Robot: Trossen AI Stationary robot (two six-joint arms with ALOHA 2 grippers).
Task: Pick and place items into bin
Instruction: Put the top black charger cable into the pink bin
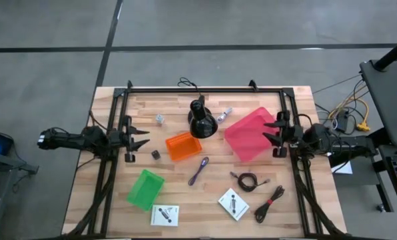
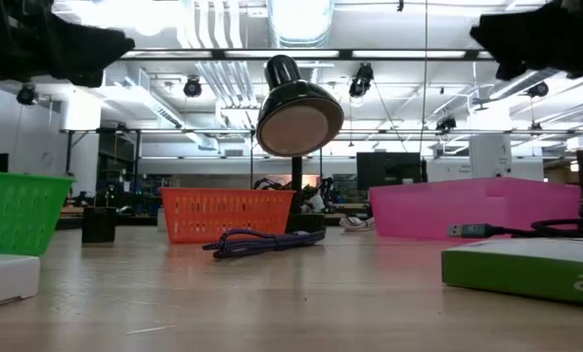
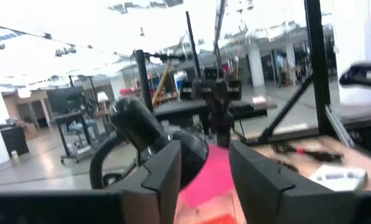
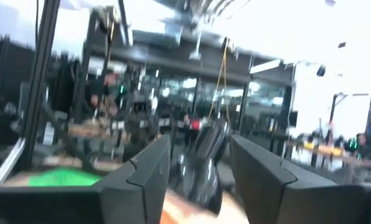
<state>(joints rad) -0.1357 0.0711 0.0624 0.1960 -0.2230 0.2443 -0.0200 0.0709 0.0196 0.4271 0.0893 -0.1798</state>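
Loose items lie on the wooden table: a thin purple cord [image 1: 200, 171] [image 2: 262, 242], two black coiled cables [image 1: 247, 181] [image 1: 270, 203], two white printed cards [image 1: 165, 215] [image 1: 234, 203], a tiny dark cube [image 1: 156, 154] and small silvery bits [image 1: 160, 119] [image 1: 225, 113]. Three bins stand among them: orange [image 1: 183, 146], green [image 1: 145, 189] and pink [image 1: 253, 133]. My left gripper [image 1: 142, 138] [image 3: 204, 180] hangs open at the table's left edge, above the surface. My right gripper [image 1: 270, 130] [image 4: 198, 180] hangs open at the right edge, above the right part of the pink bin. Neither has anything between its fingers.
A black cone-shaped lamp stand [image 1: 201, 120] [image 2: 298, 117] rises at the far middle of the table. A black frame [image 1: 205, 89] runs along the far edge and both sides. Bare wood lies along the near middle, between the two cards.
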